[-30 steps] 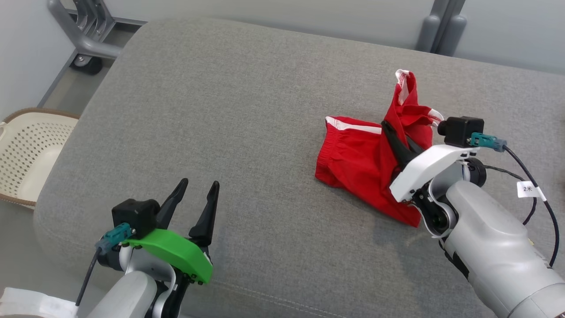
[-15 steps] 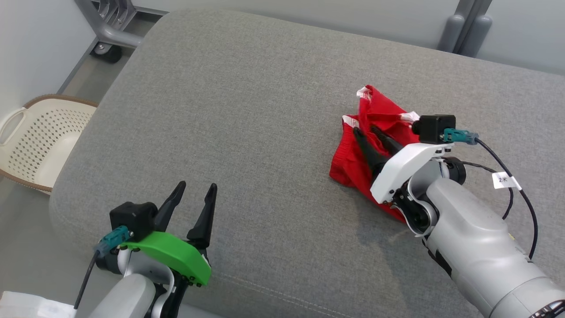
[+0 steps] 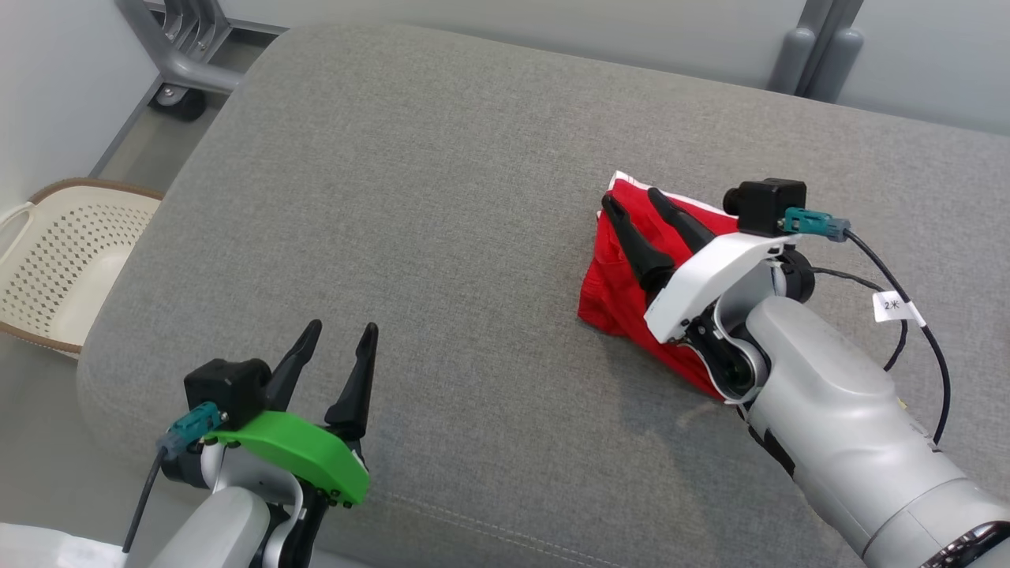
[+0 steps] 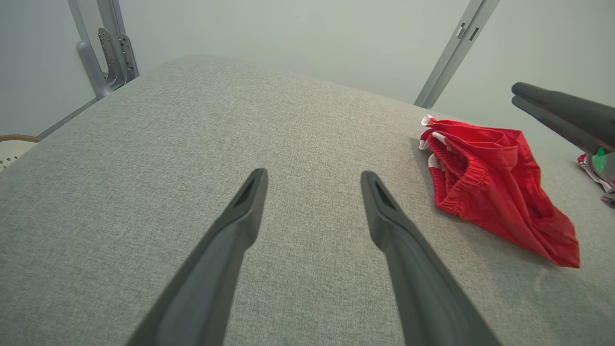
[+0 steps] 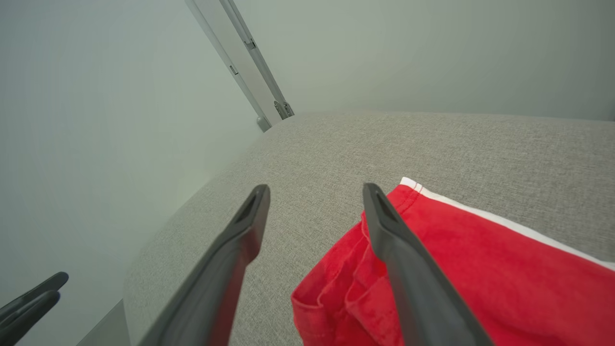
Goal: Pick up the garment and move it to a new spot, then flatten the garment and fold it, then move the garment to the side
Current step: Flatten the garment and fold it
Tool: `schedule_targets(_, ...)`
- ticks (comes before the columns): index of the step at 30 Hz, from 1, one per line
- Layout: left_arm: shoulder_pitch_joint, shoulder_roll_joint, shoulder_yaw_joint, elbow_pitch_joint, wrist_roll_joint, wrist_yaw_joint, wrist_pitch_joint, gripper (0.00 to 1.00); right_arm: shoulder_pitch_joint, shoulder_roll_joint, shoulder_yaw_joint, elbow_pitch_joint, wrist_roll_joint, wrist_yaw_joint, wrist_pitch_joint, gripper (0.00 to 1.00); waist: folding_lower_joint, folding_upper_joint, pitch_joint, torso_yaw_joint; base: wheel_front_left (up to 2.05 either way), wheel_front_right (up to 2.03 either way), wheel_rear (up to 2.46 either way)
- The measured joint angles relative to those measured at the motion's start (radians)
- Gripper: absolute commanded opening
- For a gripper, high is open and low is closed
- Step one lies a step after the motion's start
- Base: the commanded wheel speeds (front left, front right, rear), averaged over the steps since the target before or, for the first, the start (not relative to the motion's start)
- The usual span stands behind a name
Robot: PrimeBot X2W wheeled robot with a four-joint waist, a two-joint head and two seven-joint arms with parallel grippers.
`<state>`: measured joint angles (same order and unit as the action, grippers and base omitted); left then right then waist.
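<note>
On the cushion [image 3: 442, 197], the right hand [image 3: 631, 197] has released the garment [image 3: 611, 292].

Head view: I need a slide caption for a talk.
Right gripper open over the crumpled red garment on the grey cushion; left gripper open, apart from it.

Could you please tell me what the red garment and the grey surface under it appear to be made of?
Red garment: seemingly thin, matte cloth; it crumples in soft folds, with a gathered waistband. Grey surface: matte upholstery fabric, by its coarse weave and stitched seam; likely padded.
</note>
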<state>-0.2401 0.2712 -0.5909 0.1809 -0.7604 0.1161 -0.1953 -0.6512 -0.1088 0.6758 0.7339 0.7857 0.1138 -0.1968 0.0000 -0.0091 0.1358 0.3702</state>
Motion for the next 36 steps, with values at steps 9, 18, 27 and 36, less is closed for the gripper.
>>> schedule_targets(9,0.031,0.01,0.01,-0.001,0.0,0.0,-0.004,1.0,0.016,-0.038,-0.086,-0.027,0.048,0.0,-0.032,1.0,0.0,0.0,-0.022,-0.044,0.0,0.0,0.0)
schedule_targets(18,0.036,0.014,0.004,-0.017,0.003,0.0,0.003,1.0,0.171,-0.072,-0.203,0.055,0.2,-0.011,-0.021,1.0,0.0,0.0,-0.028,-0.091,0.0,0.0,0.0)
schedule_targets(27,0.035,0.014,-0.003,-0.03,0.017,0.0,0.018,1.0,0.208,-0.014,-0.24,0.08,0.297,-0.009,0.031,1.0,0.0,0.0,-0.006,-0.072,0.0,0.0,0.0)
schedule_targets(36,0.034,0.011,-0.006,-0.03,0.017,0.0,0.019,1.0,0.199,-0.014,-0.255,0.118,0.326,-0.01,0.074,1.0,0.0,0.0,0.011,-0.045,0.0,0.0,0.0)
